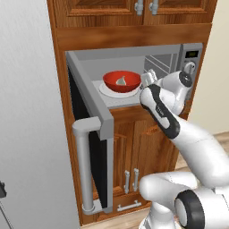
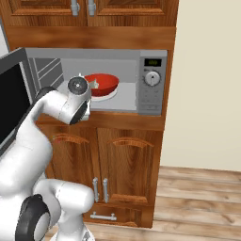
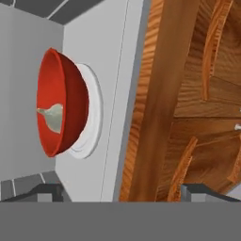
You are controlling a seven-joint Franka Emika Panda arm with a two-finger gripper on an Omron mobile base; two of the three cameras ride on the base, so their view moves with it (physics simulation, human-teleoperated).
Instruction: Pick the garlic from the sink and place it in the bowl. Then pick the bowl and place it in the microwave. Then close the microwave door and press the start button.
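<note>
**Gripper hangs open at microwave mouth, bowl set down inside**

The gripper (image 3: 120,190) stood with its jaws spread wide and nothing between them, its two dark fingertips (image 3: 44,192) far apart at the bottom of the hand view. In the left base view the gripper (image 1: 150,78) sat at the front of the open microwave (image 1: 134,58), just beside the red bowl (image 1: 121,82) and clear of its rim. The bowl rested on the white round plate (image 1: 107,91) on the oven's light grey floor. The garlic (image 1: 121,81), a pale bulb with a pointed tip, lay inside the bowl; the hand view showed the garlic (image 3: 53,116) against the bowl's red inner wall.

The microwave door (image 1: 91,147) stood swung out to the left, its thick grey bar handle (image 1: 85,165) facing the camera. On the right of the oven, the control panel (image 2: 151,84) carried a small display above a round knob (image 2: 151,78). Wooden cabinets (image 2: 113,164) framed the microwave above and below, and a light wooden floor (image 2: 197,202) ran along the right.
</note>
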